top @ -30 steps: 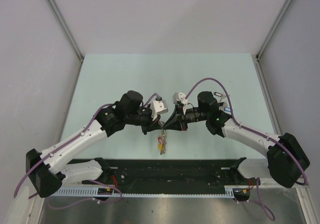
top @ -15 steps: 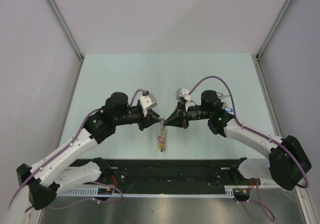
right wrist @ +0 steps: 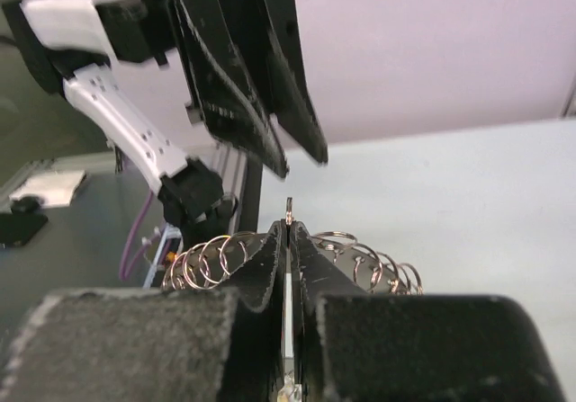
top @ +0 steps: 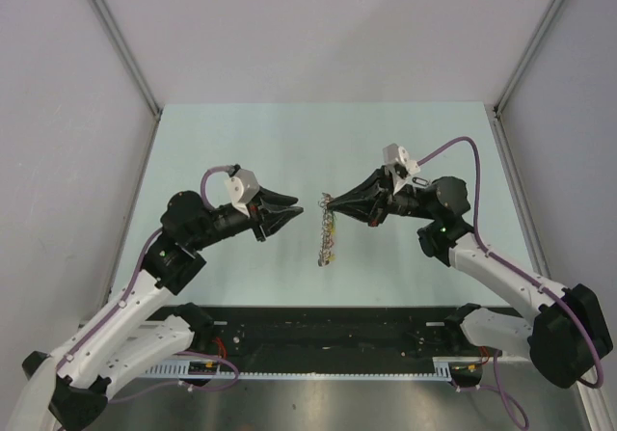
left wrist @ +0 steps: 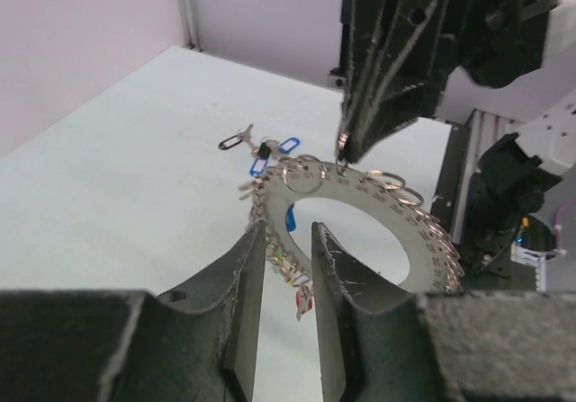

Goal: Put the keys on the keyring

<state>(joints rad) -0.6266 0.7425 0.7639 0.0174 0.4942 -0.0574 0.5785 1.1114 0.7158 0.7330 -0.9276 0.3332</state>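
While pinching the keyring point(top: 330, 236) by its top wire, mid-frame above the counter point(top: 241, 142), right end effector point(top: 328, 198) pressed together, hanging it upright for threading. Left end effector point(top: 292, 209) spread, empty, just left of it, likely freed to fetch loose keys point(left wrist: 259, 153) lying on counter.

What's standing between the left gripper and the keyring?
Nothing visible. The left gripper, jaws open and empty, faces the keyring across bare space; the keyring hangs from the shut right gripper.
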